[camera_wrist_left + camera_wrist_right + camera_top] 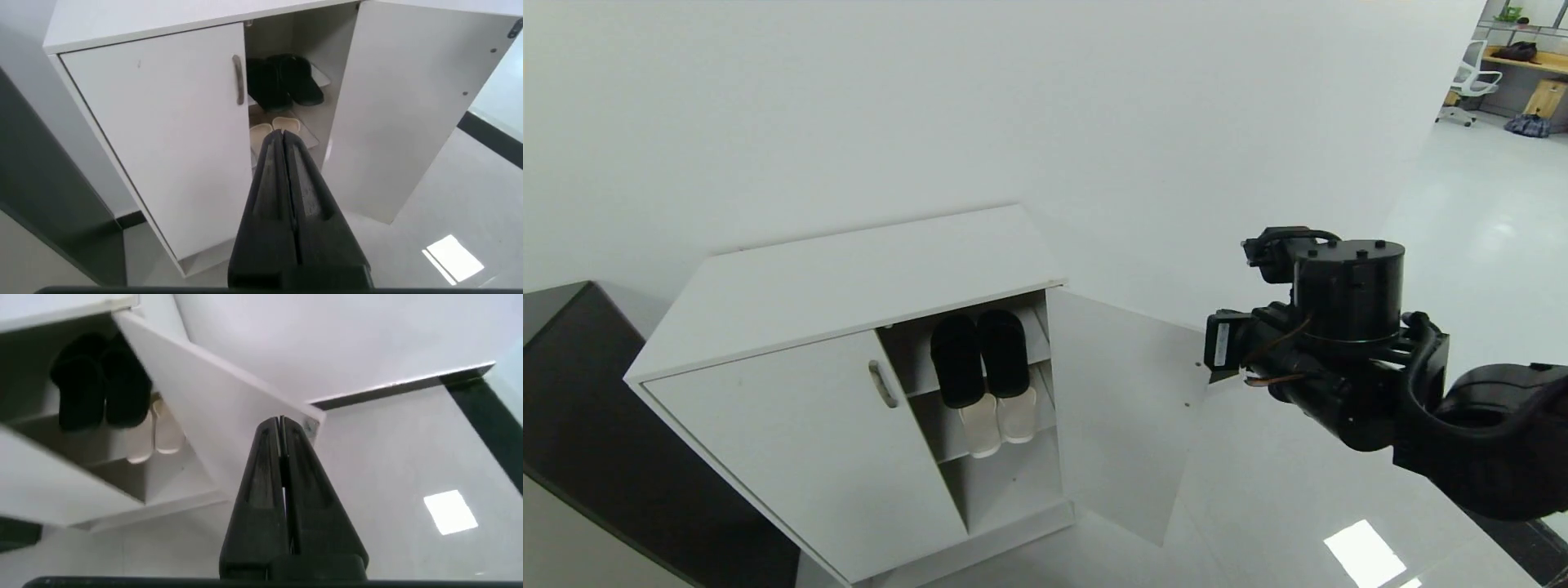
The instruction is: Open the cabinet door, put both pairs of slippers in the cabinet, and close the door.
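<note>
**Q:** What is seen in the head view?

**A:** A white cabinet [849, 269] is shown left of centre, set against a white wall. Its closed door [800, 457], fitted with a small handle [883, 384], is on the left. The open door [1127, 408] is swung out towards the middle of the frame.

**Q:** Where are the slippers?

**A:** Both pairs are found inside. The black slippers [980, 355] are set on the upper shelf. The white slippers [1001, 420] are on the shelf below, partly hidden behind the black pair.

**Q:** And the tools?

**A:** The right tool [282, 425] is held with its fingers pressed together, gripping nothing. It is placed near the free edge of the open door, at the right of the frame. The left tool [283, 135] is likewise closed and empty, and is pointed at the cabinet's opening.

**Q:** How is the door likely to handle?

**A:** It is judged to be a stiff, light panel that swings easily on its hinges. No grasp appears to be needed. A push is best applied to the outer face near the free edge, far from the hinges, where the least force is called for. The slippers could be shaken by a slam, so a slow swing is advised.
</note>
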